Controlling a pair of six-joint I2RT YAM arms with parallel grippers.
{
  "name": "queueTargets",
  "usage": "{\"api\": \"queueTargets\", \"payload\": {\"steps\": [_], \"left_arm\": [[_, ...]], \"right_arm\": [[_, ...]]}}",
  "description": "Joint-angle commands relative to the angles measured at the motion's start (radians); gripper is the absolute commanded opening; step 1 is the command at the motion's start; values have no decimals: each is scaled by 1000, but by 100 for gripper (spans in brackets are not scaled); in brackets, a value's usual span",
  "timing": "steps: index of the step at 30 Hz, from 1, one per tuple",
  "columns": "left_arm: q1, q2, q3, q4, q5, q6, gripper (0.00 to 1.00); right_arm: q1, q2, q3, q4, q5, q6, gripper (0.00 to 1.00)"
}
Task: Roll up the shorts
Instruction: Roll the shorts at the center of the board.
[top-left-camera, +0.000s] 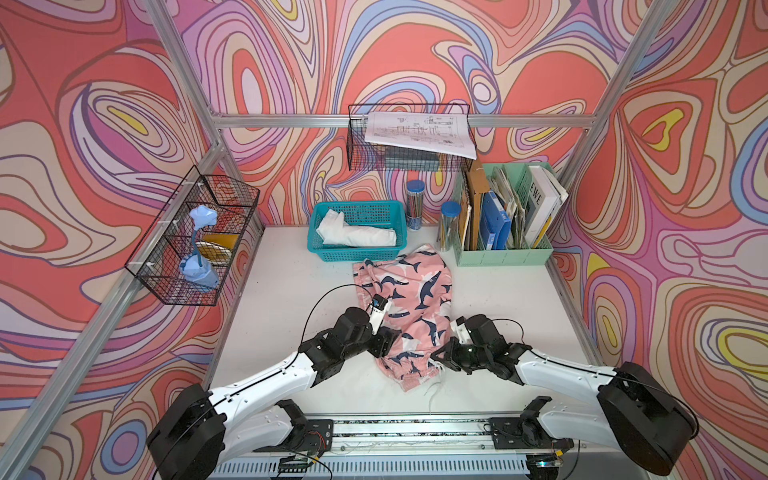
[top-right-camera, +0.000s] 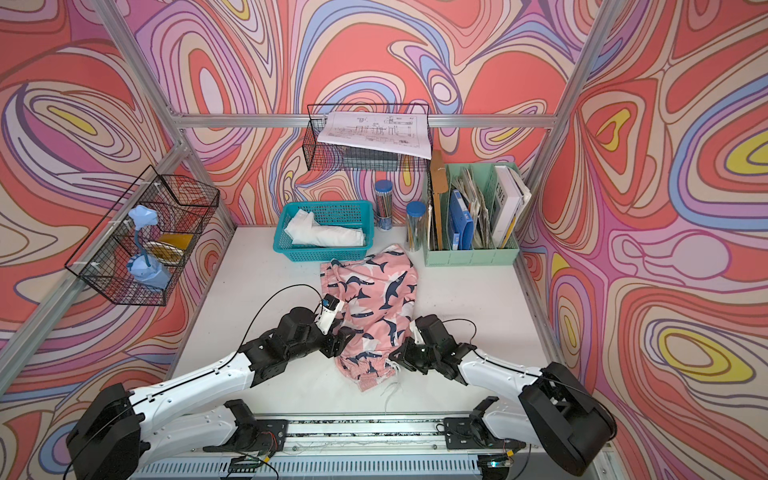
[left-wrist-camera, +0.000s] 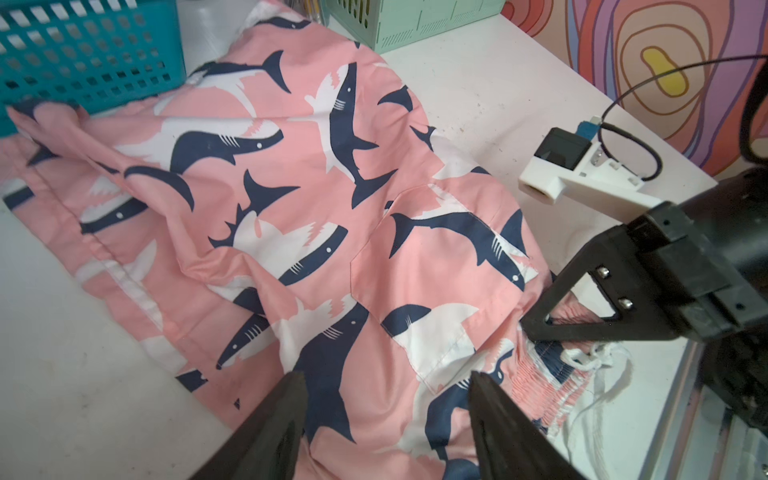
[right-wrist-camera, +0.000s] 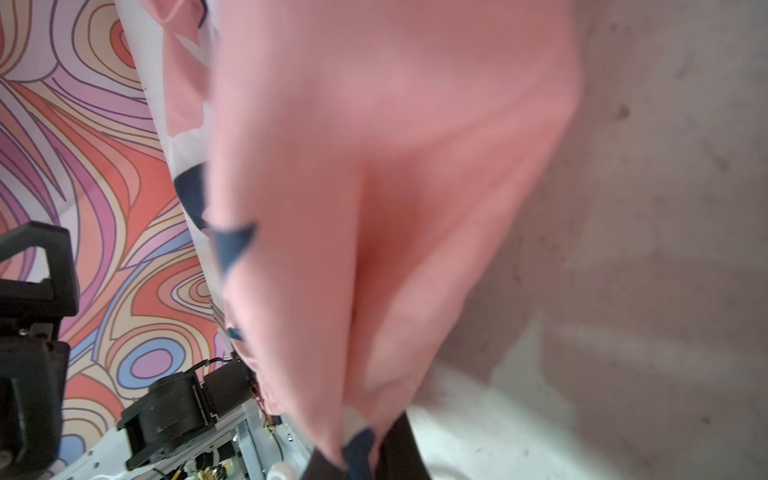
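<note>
The pink shark-print shorts (top-left-camera: 405, 307) (top-right-camera: 372, 299) lie crumpled mid-table, waistband end toward the front edge, and the thin white drawstring (top-left-camera: 436, 386) (left-wrist-camera: 590, 361) trails off it. My left gripper (top-left-camera: 385, 343) (top-right-camera: 343, 338) (left-wrist-camera: 386, 376) hangs open over the left side of the shorts (left-wrist-camera: 291, 208), with fabric lying between its spread fingers but not pinched. My right gripper (top-left-camera: 440, 358) (top-right-camera: 397, 357) (right-wrist-camera: 365, 449) is shut on a fold of the shorts (right-wrist-camera: 374, 166) at the waistband's right edge. The right wrist view is filled with lifted pink cloth.
A teal basket (top-left-camera: 332, 249) holding a white cloth stands just behind the shorts. A green file organiser (top-left-camera: 505, 255) and two pencil jars (top-left-camera: 414, 203) sit at the back right. Wire baskets hang on the left wall (top-left-camera: 195, 241) and the back wall (top-left-camera: 409, 162).
</note>
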Motion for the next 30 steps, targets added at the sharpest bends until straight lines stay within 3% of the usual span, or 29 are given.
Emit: {"api": "queueTargets", "payload": {"steps": [1,13,14,17,18,25,30], "left_arm": [[-66,-44,-1,14,-96,131,68],[-329,-65,1,-36,-204,455,74],[-344,-55,-5,-19,-213,464,81],[-388,-8,-57,52,-258,486,82],[-403,17,-67,77,-275,499,97],[-476,221,-53,234,-366,540,98],[-509,342,-73,470,-460,561,99]], "right_arm": [[5,15,58,-53,-37,107,0],[4,10,15,63,-13,421,0],[4,7,1,87,-10,449,0],[3,11,-17,137,-18,481,0],[2,13,-17,143,-21,483,0],[-9,33,-51,234,-40,546,0],[-12,29,-70,255,-36,567,0]]}}
